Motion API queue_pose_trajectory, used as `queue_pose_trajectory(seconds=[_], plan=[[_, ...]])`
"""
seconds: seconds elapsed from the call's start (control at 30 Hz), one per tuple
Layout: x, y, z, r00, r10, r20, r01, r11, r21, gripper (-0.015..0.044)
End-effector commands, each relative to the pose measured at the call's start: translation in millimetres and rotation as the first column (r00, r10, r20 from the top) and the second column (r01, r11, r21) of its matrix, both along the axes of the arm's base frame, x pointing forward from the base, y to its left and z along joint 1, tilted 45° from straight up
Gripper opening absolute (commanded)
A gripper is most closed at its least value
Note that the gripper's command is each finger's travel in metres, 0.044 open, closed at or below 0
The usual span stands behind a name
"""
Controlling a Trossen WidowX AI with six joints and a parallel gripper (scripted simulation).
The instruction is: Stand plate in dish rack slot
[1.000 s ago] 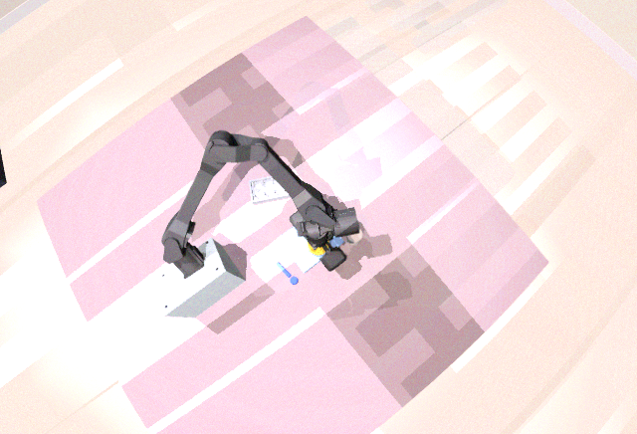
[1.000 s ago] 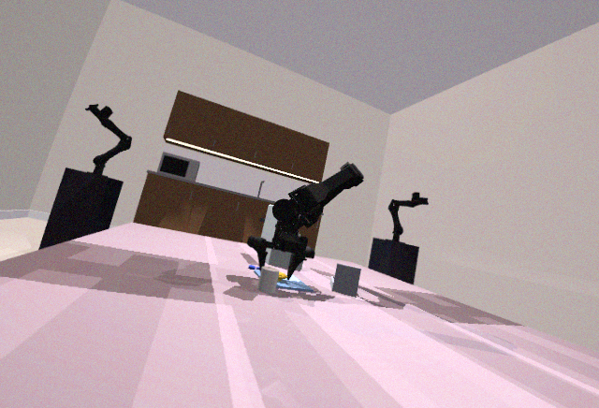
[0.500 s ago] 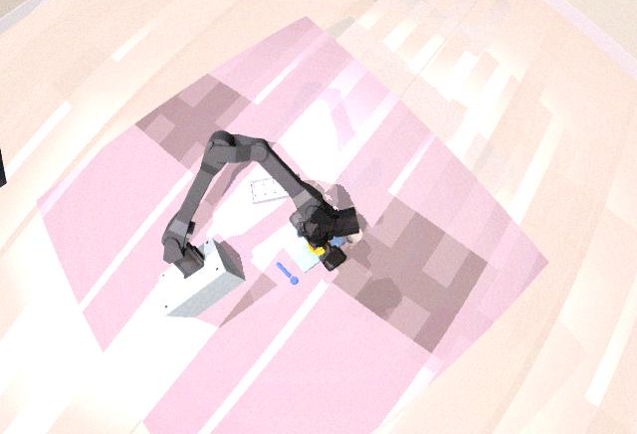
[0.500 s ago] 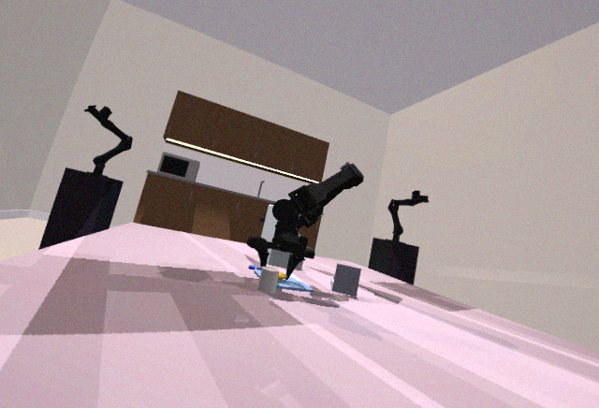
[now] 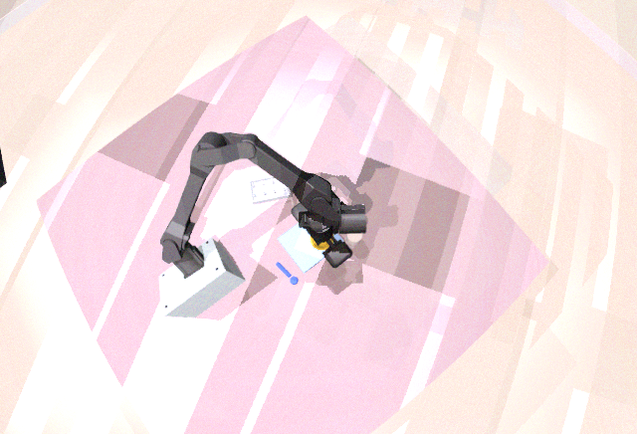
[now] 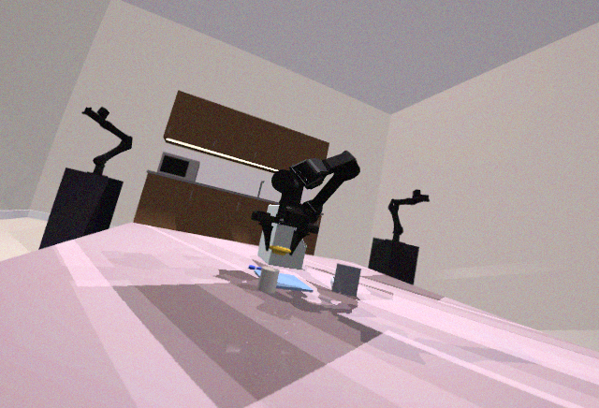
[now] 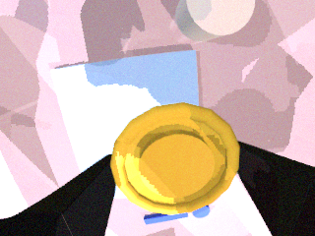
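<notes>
Gripping the yellow plate (image 7: 173, 159) — hand (image 7: 172, 187) closed around its rim

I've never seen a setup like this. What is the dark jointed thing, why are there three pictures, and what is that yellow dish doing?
The dark jointed thing is a robot arm bolted to a pale base block. At its end is a gripper, two fingers that pinch things.

The three pictures show one moment from three cameras: one looking down from above, one low at the table's edge, and one mounted on the arm's wrist, looking between the fingers.

The gripper is shut on the yellow plate, holding it above a light blue mat. From the side, the plate hangs clear of the pink table.

Also on the table: a blue spoon, a pale cup and a grey box. I cannot say which item is the dish rack.
</notes>
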State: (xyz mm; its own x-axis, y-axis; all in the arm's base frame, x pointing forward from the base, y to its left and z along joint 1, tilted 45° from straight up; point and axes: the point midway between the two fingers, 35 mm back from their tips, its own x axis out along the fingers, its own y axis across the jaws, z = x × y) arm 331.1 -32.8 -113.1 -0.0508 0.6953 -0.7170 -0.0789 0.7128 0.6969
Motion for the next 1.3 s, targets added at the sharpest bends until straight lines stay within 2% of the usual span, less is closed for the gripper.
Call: queue_pose_trajectory(seconds=[0.0, 0.43, 0.6, 0.93, 1.27], plan=[[3.5, -23.2, 21.7, 1.0, 0.003, 0.005, -0.003, 1.0, -0.008, 0.0], [6.3, -70.0, 69.7, 1.0, 0.009, -0.002, -0.009, 1.0, -0.001, 0.0], [6.5, -71.6, 73.0, 1.0, 0.005, -0.007, -0.005, 1.0, -0.001, 0.0], [3.3, -40.1, 117.6, 0.948, -0.227, -0.223, 0.221, 0.974, -0.053, 0.0], [-9.2, -4.9, 160.5, 0.784, -0.455, -0.422, 0.432, 0.888, -0.154, 0.0]])
